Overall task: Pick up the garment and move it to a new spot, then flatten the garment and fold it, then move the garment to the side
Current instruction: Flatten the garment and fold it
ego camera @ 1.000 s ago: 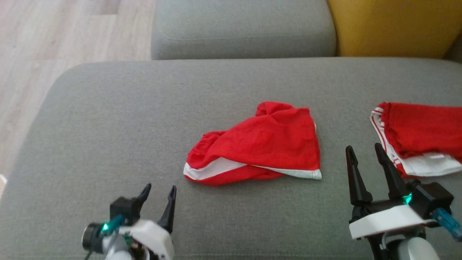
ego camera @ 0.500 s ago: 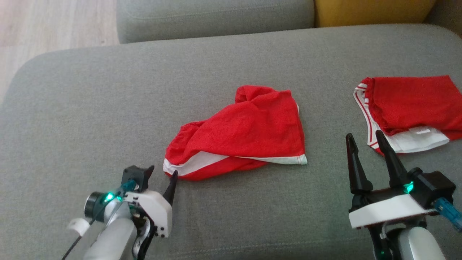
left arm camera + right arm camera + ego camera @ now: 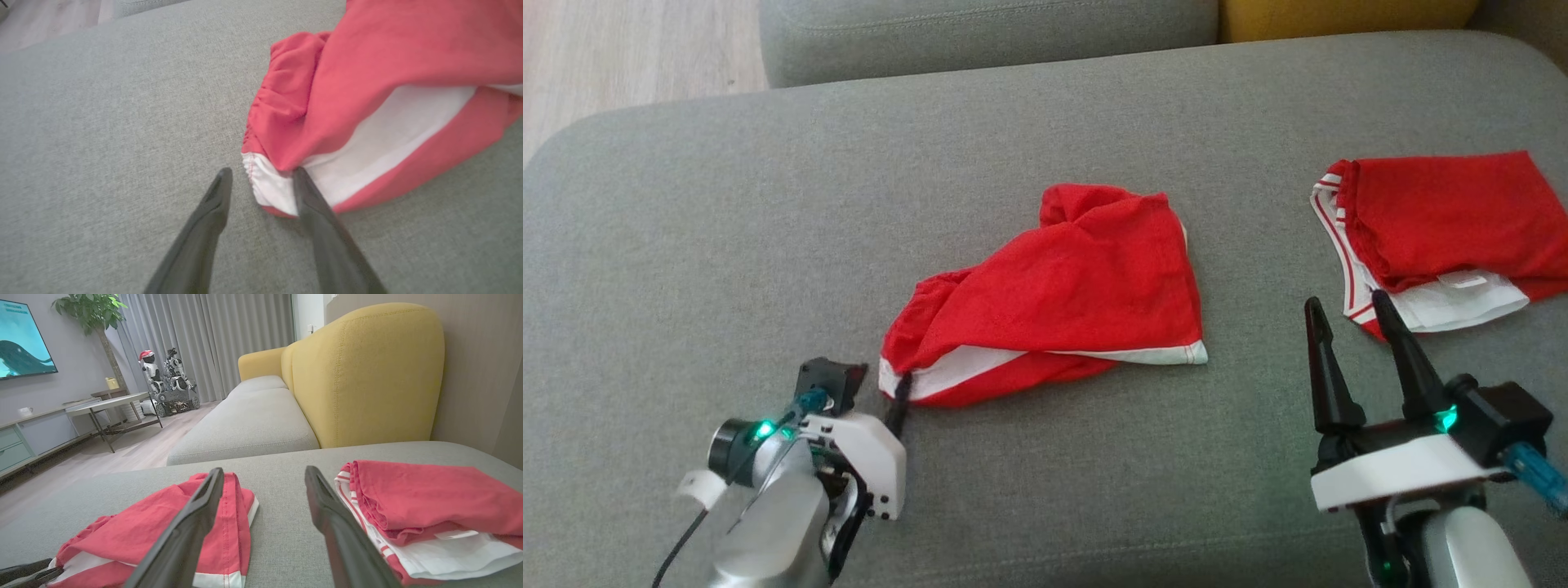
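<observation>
Within the last second the left gripper (image 3: 261, 174) had moved only slightly, down at the garment's near-left corner. Its fingers were parted, straddling the white hem (image 3: 267, 190), one on the cloth and one on the sofa cushion (image 3: 768, 229). The garment lay crumpled mid-cushion, not yet lifted. The right gripper (image 3: 1346, 300) hung spread and empty beside a folded red garment (image 3: 1437, 212). The pickup pinch looked imminent.
</observation>
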Robot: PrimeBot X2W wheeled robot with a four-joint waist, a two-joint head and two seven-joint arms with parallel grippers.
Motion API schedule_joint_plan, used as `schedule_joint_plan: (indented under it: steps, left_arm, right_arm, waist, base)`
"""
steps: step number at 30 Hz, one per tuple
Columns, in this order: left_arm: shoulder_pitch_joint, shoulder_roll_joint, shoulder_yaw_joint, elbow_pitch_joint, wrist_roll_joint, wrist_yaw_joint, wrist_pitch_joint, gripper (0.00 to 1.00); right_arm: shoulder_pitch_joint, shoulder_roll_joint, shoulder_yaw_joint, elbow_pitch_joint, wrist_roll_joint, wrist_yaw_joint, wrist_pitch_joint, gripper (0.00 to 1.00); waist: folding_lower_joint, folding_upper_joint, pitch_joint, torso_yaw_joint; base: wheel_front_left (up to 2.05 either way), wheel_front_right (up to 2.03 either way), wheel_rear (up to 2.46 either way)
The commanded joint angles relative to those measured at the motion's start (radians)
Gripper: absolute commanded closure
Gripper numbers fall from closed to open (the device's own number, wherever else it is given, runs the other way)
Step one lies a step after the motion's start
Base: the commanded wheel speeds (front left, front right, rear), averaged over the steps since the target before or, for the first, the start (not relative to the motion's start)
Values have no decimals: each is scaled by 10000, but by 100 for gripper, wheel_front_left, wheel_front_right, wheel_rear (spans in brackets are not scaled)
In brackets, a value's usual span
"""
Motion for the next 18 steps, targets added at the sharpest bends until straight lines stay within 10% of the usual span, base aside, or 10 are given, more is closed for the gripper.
schedule_joint_plan:
  steps: [1,18]
  left_arm:
    - [-624,95,286,-93,-70,-98,-138,100]
    - [-493,-179,325,-1134,-310,-40,-724,100]
  right_arm:
    - [-478,-47,269,-261,27,-9,-107,0]
    - [-1056,-115,758,1926,-491,-9,834,0]
  waist:
    - [0,0,9,18]
    - [0,0,86,741]
  base:
    - [0,0,0]
    - [0,0,0]
